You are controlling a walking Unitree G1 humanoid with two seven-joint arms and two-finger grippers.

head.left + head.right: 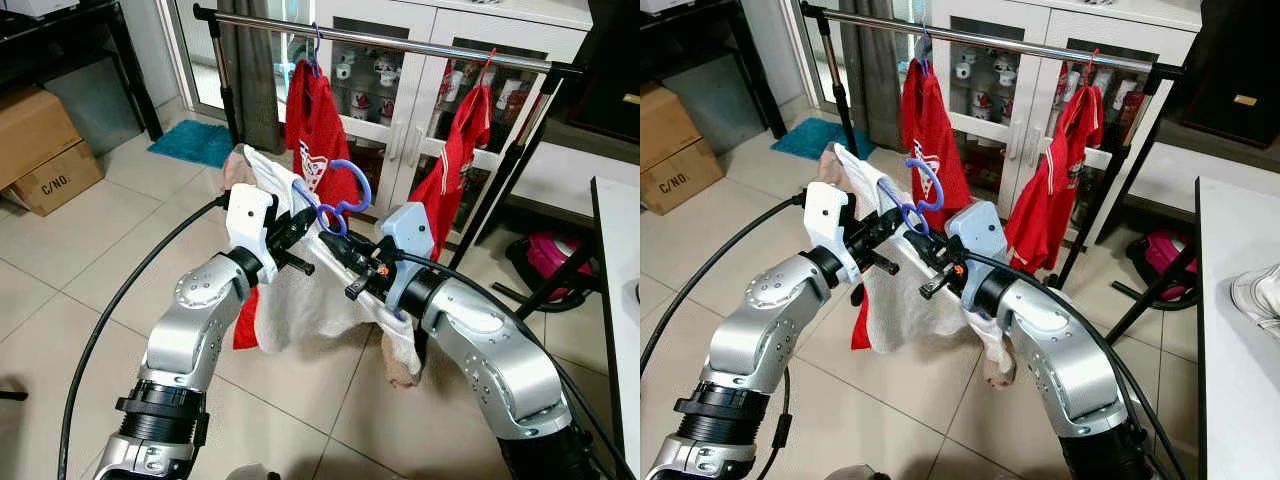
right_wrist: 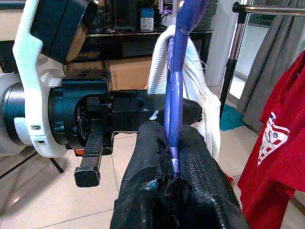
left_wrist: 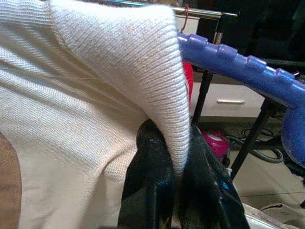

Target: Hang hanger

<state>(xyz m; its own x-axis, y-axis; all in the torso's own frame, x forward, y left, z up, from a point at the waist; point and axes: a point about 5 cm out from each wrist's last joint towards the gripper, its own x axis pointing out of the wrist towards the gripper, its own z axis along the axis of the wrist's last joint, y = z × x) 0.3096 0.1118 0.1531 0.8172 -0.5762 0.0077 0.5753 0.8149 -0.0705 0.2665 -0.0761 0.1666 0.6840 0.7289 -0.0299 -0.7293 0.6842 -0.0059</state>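
In the left eye view, the left gripper point(image 1: 292, 228) and the right gripper point(image 1: 332, 246) meet in front of the chest. Between them they carry a blue plastic hanger point(image 1: 340, 205) dressed with a white knitted shirt point(image 1: 300, 295). The hook of the hanger rises just above the right gripper. The shiny metal clothes rail point(image 1: 400, 43) lies well above and beyond both grippers, and it runs from left to right. Two red shirts point(image 1: 318, 125) hang on it, with free rail between them.

In the left wrist view, the left fingers point(image 3: 147, 183) are pressed together on a fold of the white shirt.

In the right wrist view, the right fingers point(image 2: 195, 179) pinch the thin blue bar of the hanger. I judge that the right arm is nearer to the hook, so it must lift it to the rail.
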